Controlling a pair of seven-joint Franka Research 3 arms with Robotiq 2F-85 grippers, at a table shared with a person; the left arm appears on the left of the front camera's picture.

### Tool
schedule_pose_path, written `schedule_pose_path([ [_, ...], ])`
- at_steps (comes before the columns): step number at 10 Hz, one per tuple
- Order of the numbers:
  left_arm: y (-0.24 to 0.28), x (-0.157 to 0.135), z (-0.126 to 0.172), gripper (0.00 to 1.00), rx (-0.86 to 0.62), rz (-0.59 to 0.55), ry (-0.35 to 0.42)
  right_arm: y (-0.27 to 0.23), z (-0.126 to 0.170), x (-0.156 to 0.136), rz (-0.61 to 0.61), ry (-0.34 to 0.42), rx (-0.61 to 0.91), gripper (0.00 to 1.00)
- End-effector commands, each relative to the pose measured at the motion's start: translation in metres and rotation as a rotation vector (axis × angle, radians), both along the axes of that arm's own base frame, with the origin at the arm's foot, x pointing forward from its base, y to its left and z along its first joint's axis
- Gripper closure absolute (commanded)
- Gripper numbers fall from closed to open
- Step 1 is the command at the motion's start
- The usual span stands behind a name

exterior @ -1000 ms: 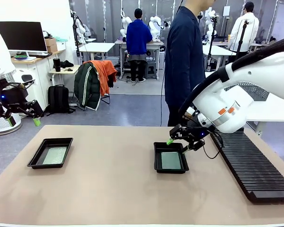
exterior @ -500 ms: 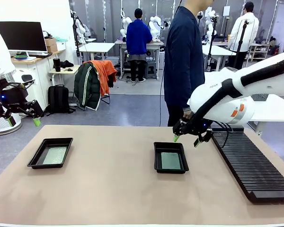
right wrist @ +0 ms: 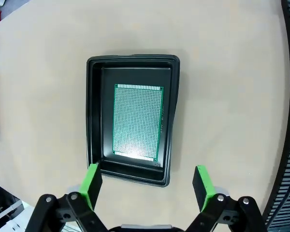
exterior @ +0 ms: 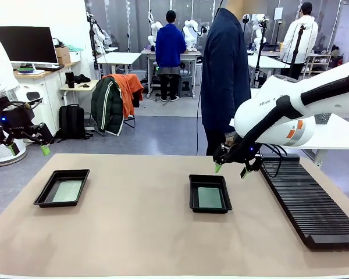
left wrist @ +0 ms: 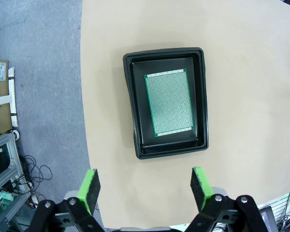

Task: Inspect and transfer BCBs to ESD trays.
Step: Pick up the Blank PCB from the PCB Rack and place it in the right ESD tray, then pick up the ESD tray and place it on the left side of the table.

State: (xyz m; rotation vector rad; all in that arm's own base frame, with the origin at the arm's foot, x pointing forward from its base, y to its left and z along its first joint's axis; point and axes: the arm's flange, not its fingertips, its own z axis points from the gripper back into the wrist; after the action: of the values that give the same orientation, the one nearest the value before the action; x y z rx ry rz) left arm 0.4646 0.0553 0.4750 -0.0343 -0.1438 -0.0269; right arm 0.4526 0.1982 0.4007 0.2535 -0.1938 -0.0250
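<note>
Two black trays sit on the desk (exterior: 134, 232). The left tray (exterior: 62, 188) lies at the left of the front frame, and the centre tray (exterior: 210, 193) lies just right of middle. Each tray holds one green board lying flat on its floor: the left board (left wrist: 169, 103) and the centre board (right wrist: 137, 121). Both boards sit inside the rims with black floor showing on all sides.

The right gripper (exterior: 230, 170) hangs above the far edge of the centre tray, released, jaws wide and empty. The left gripper (left wrist: 146, 183) is released as well, its green pads spread and nothing between them. In the front frame it sits at the far left edge, clear of the desk. A person stands at the far side of the desk, directly behind the right arm. A long black slotted rack (exterior: 308, 200) lies at the right of the frame.

Hazards from this state:
- A low sideways move of the right gripper may catch the tray rim and shift the tray.
- An arm swing toward the far edge may strike the person.
- A swing to the right may clip the rack.
</note>
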Motion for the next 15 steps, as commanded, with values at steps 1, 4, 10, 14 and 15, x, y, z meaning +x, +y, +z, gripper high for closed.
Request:
schedule_pose_path([
  [1, 0.0, -0.001, -0.002, 0.0, 0.001, -0.004, -0.007, -0.002, -0.003, -0.001, -0.003, -0.012, 0.006, 0.0],
  [4, 0.0, -0.001, -0.002, 0.0, 0.001, -0.004, -0.007, -0.002, -0.003, -0.001, -0.003, -0.012, 0.006, 0.0],
  [10, 0.0, -0.001, -0.002, 0.0, 0.001, -0.004, -0.007, -0.002, -0.003, -0.001, -0.003, -0.012, 0.006, 0.0],
  [14, -0.022, 0.001, 0.002, 0.0, -0.031, -0.028, 0.009, 0.0, 0.0, 0.0, 0.0, 0.001, 0.0, 0.0],
  [15, -0.046, -0.001, -0.001, 0.0, -0.099, -0.08, -0.001, -0.015, 0.01, -0.006, -0.003, -0.004, -0.025, 0.0],
])
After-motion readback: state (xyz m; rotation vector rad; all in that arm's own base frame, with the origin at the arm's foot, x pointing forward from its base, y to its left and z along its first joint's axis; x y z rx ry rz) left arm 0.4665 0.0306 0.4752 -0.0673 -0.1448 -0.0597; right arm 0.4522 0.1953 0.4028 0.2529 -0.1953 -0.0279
